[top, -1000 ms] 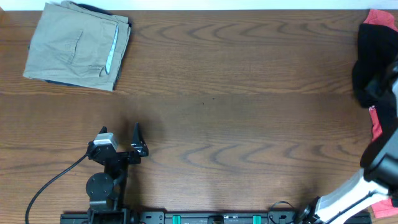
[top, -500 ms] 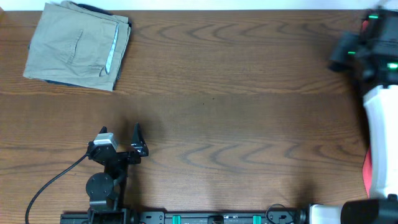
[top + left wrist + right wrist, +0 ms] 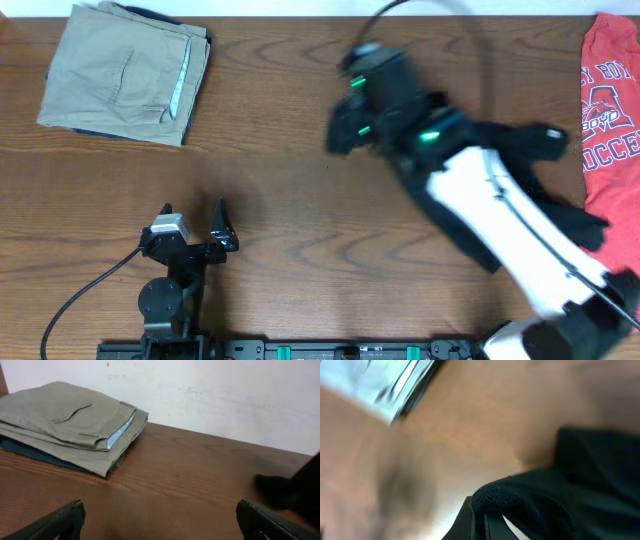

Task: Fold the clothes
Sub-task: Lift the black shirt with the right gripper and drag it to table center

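At the near edge of the worktop (image 3: 300, 260), on the left side, the left end effector (image 3: 192, 214) rests released, its two fingers spread wide with nothing between them. From its own camera, bare wood fills the gap between the dark fingertips (image 3: 67, 515).

The right arm (image 3: 500, 220) reaches from the near right corner up across the middle of the worktop, blurred. The right end effector (image 3: 480, 521) is clenched on a hemmed edge of the black shirt (image 3: 580, 480). From overhead the shirt hangs under and beside the arm, right of centre, its dark folds showing on both sides of the white link.

At the far left corner lie folded khaki trousers (image 3: 125, 75), stacked flat on a blue garment (image 3: 30, 450) whose edge shows beneath them. At the far right edge a red shirt (image 3: 610, 130) with white lettering lies spread out, well apart from the khaki pile.
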Robot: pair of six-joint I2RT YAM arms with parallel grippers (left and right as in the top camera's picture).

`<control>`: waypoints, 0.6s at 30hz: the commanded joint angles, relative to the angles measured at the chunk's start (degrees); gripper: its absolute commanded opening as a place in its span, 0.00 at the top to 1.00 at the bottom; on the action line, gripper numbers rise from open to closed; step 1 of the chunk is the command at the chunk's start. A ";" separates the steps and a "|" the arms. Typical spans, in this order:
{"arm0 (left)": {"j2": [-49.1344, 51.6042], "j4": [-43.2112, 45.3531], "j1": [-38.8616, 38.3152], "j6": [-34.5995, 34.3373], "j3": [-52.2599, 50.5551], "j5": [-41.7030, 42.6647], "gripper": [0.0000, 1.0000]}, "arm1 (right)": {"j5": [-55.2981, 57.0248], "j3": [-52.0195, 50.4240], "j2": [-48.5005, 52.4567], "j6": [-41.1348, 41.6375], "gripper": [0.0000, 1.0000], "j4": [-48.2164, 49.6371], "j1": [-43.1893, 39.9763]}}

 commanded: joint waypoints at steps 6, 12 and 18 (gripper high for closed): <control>-0.37 -1.73 0.31 0.48 -1.09 0.24 0.02 | -15.65 0.79 7.98 -3.13 0.99 -2.95 8.83; -0.37 -1.75 0.31 0.48 -1.09 0.22 0.02 | -11.74 1.27 6.47 -5.62 0.66 -11.13 8.50; -0.37 -1.73 0.31 0.48 -1.09 0.24 0.02 | -3.63 1.29 -0.33 -3.52 0.01 -15.96 2.34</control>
